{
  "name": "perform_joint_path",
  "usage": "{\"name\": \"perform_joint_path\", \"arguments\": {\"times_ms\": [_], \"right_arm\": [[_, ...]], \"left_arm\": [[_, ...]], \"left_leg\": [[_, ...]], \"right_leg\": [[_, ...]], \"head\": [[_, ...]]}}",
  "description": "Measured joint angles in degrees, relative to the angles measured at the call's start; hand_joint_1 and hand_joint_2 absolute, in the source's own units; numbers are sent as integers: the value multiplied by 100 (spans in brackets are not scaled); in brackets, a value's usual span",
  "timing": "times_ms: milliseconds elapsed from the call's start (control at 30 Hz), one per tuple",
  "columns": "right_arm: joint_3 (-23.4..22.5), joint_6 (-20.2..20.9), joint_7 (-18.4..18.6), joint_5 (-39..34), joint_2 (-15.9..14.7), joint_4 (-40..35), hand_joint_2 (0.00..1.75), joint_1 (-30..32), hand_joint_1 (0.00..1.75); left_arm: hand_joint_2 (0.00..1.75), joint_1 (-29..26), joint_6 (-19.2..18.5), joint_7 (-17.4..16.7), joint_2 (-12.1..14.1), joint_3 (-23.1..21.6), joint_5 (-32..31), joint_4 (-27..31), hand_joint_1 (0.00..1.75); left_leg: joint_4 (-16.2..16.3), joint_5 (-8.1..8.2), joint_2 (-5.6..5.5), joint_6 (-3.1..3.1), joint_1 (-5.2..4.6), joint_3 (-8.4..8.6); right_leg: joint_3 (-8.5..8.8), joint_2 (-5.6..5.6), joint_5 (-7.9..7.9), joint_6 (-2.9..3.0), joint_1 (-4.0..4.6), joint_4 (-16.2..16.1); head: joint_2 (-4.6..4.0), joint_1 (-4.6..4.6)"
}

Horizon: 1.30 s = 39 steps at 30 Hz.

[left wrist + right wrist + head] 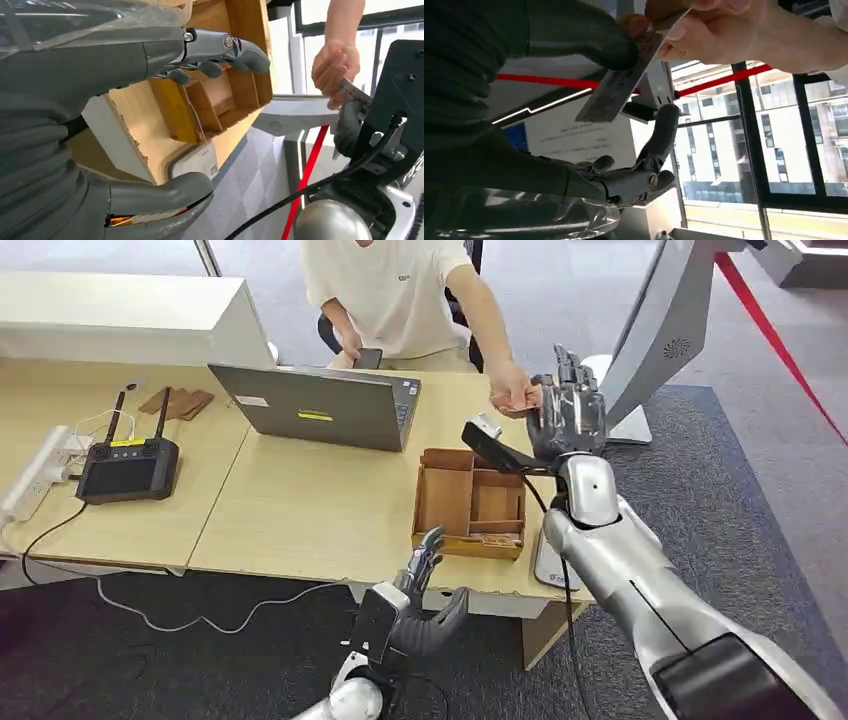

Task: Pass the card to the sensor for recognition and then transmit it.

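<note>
My right hand point(568, 412) is raised over the table's far right corner, its thumb point(611, 46) pressing on a thin grey card point(620, 85). A person's hand point(512, 390) reaches across the table and grips the card's other end point(356, 91); the person's fingers point(709, 30) overlap it. My right fingers point(659, 145) are spread away from the card. My left hand point(425, 592) hangs open and holding nothing, low in front of the table edge. A flat white sensor pad point(548, 562) lies at the table's front right corner, also visible in the left wrist view point(196, 161).
A compartmented wooden tray point(470, 502) sits beside the sensor pad. An open grey laptop point(320, 405) stands mid-table, a black remote controller point(128, 466) and white power strip point(35, 475) lie at the left. A white kiosk stand point(660, 330) rises behind my right hand. The person sits across the table.
</note>
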<state>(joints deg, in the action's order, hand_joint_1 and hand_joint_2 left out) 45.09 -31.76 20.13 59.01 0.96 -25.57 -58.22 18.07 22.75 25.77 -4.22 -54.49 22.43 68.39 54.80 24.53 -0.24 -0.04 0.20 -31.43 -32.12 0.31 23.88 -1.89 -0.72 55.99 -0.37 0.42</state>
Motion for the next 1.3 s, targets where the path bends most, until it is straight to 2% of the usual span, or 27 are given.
{"name": "perform_joint_path", "arguments": {"times_ms": [433,567,667,767,933,1100,1300], "right_arm": [[-7,-24,-151,-129,-7,37,175,-45,175],[-50,-190,-384,-366,2,55,175,-31,175],[-133,-508,-921,-985,31,35,175,17,175],[-369,-647,-1643,-1687,92,-144,175,164,175],[-938,-658,-2483,-1794,201,-901,175,834,175],[-1634,-658,-2791,-1722,280,-1977,175,1778,175],[-2409,-660,-2787,-1630,245,-2973,175,2739,175]], "left_arm": [[175,2,-31,-2,0,-33,-7,2,0],[175,0,-9,-2,0,-35,-9,2,0],[175,-15,64,-2,0,-33,-28,4,0],[175,-61,160,2,4,-28,-55,15,0],[175,-193,363,35,59,-13,-81,63,0],[175,-324,660,26,164,31,-79,188,0],[175,-437,756,-2,258,74,-98,315,0]], "left_leg": [[0,0,1,-1,0,0],[0,0,1,-1,0,-1],[0,0,0,-1,0,0],[0,0,0,-1,1,0],[0,0,-2,-1,4,0],[-1,0,-4,-1,6,0],[0,1,-5,0,4,1]], "right_leg": [[0,0,0,0,0,0],[0,0,0,0,0,0],[1,0,0,0,0,0],[1,0,0,0,2,1],[2,-2,3,1,4,1],[4,-4,4,2,7,-1],[2,-6,4,2,3,-3]], "head": [[0,0],[0,0],[0,0],[0,0],[0,0],[0,0],[0,0]]}}
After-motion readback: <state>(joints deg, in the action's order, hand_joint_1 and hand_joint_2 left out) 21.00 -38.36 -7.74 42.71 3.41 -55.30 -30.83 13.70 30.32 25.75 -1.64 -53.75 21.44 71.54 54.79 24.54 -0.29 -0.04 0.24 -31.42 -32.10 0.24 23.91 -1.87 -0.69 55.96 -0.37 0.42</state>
